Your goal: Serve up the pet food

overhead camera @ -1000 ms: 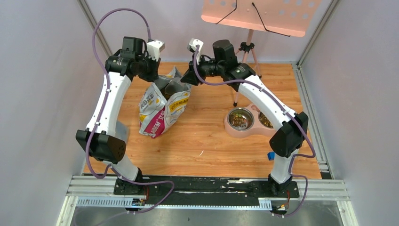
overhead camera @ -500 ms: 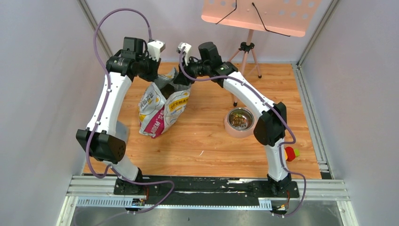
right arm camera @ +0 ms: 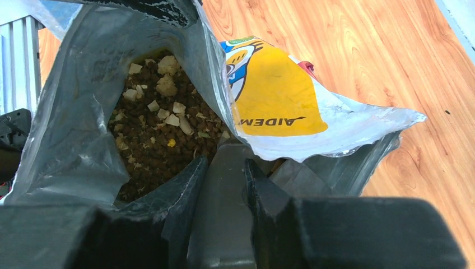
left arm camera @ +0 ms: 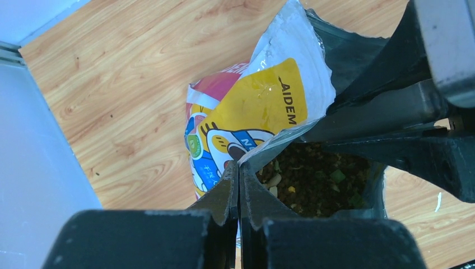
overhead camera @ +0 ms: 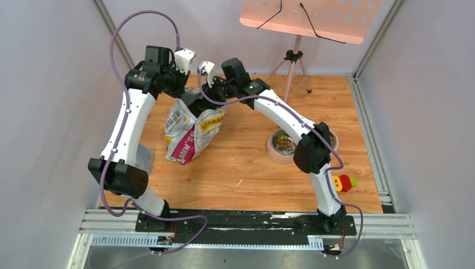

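top: white, yellow and magenta printed bag (overhead camera: 193, 131) upright at 10 o'clock on wooden bench (overhead camera: 246, 168); steel bowl in pink holder (overhead camera: 273, 150) at its 3 o'clock; grey walls, pink perforated stand (overhead camera: 302, 17) at 12.
left wrist: left gripper (left arm camera: 239, 171) closed, pinching bag rim; small brown kibble pellets (left arm camera: 319, 174) inside bag.
right wrist: right gripper (right arm camera: 224, 165) clamps what looks like dark grey plastic scoop (right arm camera: 224, 224), kibble at its 11 o'clock; best dig deep, hold rim taut, lift level.

The right gripper (right arm camera: 224, 159) reached into the mouth of the open bag (right arm camera: 73, 123). Its dark fingers (right arm camera: 266, 196) pressed against either side of a grey plastic piece (right arm camera: 224, 224) that pointed toward the pet food (right arm camera: 162, 140). The brown pellets, mixed with pale chunks and one yellow bit, lay deep inside the silver-lined bag. A yellow printed flap folded outward to the right, over the wooden table (right arm camera: 364, 61).
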You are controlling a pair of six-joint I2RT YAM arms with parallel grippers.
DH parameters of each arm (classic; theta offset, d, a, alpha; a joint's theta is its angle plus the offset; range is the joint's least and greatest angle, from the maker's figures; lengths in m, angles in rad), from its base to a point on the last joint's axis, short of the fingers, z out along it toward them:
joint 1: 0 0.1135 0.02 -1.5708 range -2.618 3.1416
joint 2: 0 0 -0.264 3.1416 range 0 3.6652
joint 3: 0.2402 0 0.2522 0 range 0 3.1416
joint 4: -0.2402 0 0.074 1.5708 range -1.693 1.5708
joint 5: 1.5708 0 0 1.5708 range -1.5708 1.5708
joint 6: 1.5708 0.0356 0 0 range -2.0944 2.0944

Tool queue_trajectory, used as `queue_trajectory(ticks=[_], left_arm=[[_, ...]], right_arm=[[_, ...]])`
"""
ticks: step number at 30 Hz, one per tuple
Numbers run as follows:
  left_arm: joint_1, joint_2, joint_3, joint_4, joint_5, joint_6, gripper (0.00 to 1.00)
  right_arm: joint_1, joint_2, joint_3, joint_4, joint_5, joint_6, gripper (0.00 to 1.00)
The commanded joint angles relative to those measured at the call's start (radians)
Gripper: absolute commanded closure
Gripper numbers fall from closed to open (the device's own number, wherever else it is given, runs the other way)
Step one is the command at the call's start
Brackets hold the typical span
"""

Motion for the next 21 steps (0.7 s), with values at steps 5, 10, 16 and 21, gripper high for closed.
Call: queue_trajectory(ticks=[5,10,16,21], left_arm=[[-0.002,-0.03,0.063,0.127,-0.039,0.035,1.0],[-0.002,-0.032,0.056,0.129,-0.058,0.051,1.0],[-0.002,-0.008,0.056,0.137,-0.089,0.091,1.0],[0.0,0.015,0.039,0.149,-0.227,0.215,1.0]], right_arm=[[0.022,0.019,-0.059,-0.069,0.07,-0.051,1.0],[0.03,0.061,-0.087,-0.077,0.041,0.01,1.0],[0.037,0.163,-0.008,-0.122,0.007,0.134,1.0],[0.048,0.233,0.07,-0.113,-0.031,0.284,1.0]])
